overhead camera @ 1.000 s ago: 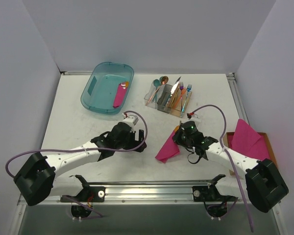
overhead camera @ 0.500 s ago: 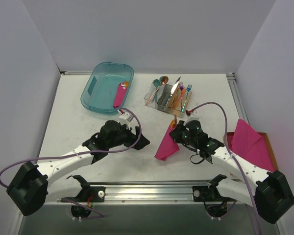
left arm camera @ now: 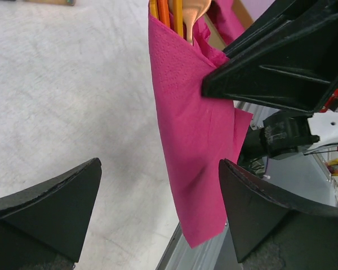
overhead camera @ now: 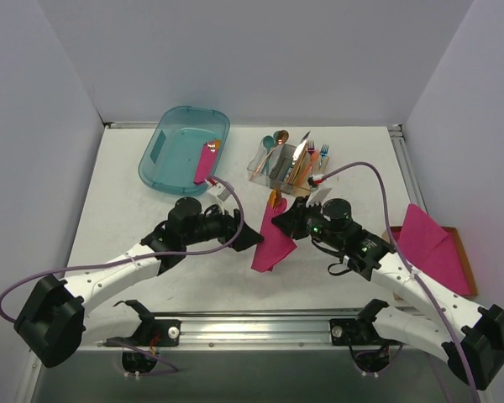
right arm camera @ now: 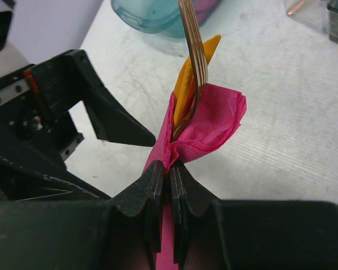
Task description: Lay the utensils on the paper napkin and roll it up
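Where the paper napkin [overhead camera: 271, 243] hangs: over the table [overhead camera: 134, 210], loosely wrapped round the utensils [right arm camera: 194, 62].
Right gripper [right arm camera: 168, 169]: closed tight, the napkin's fold is pinched between its fingers.
Left gripper [overhead camera: 245, 238]: spread wide, nothing is gripped, just beside the napkin.

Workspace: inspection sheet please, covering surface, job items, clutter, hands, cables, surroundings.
Surface: white table, scuffed.
Job's things: paper napkin wrapped round copper utensils, their tops sticking out.
Clutter: teal tub holding a pink roll; cutlery caddy; pink napkin stack on a tray.
Hands: right hand shut on the napkin; left hand open, facing it.
Cables: purple left cable and right cable loop free; no snag seen.
Surroundings: plain walls, metal rail at near edge.
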`<state>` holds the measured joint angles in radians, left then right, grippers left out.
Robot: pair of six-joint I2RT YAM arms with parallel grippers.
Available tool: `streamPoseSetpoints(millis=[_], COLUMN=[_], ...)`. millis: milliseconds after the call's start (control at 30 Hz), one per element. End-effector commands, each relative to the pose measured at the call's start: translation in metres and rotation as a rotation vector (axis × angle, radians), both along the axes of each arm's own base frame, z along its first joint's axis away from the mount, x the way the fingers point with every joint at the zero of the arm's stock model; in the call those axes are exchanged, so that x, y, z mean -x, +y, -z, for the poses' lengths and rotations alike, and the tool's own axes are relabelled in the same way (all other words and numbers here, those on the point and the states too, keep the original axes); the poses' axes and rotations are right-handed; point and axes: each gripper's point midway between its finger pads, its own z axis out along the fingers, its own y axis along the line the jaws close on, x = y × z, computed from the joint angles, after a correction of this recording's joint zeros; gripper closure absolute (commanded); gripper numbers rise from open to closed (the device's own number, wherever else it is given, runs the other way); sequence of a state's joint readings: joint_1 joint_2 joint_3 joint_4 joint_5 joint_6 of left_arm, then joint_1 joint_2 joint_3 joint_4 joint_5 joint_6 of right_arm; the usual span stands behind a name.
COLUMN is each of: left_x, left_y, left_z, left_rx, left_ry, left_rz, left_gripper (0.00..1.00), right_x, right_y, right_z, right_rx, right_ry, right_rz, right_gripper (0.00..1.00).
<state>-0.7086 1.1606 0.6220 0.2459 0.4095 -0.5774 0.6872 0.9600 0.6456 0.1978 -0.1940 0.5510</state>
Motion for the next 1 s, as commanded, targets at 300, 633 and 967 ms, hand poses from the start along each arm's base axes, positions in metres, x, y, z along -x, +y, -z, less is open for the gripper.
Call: streamPoseSetpoints(millis=[300, 633, 967], left_x=[0.008, 0.013, 0.015], left_y=[-0.021, -0.030, -0.037], left_z=[-0.068, -0.080, -0.082], left_rx=[0.231, 0.309, 0.353], left_ry=[-0.094, -0.083, -0.068], left_rz=[0.120, 0.172, 0.221], left_gripper=[0.06, 0.10, 0.33], right_x=[0.019, 0.028, 0.032], right_y=[0.021, 0.025, 0.026], right_z=[-0.082, -0.093, -0.096], right_rx=[-0.165, -0.203, -0.216], right_ry=[-0.153, -0.157, -0.159], right_rz=[-0.123, -0.147, -0.142], right_gripper=[1.00, 1.00, 1.00])
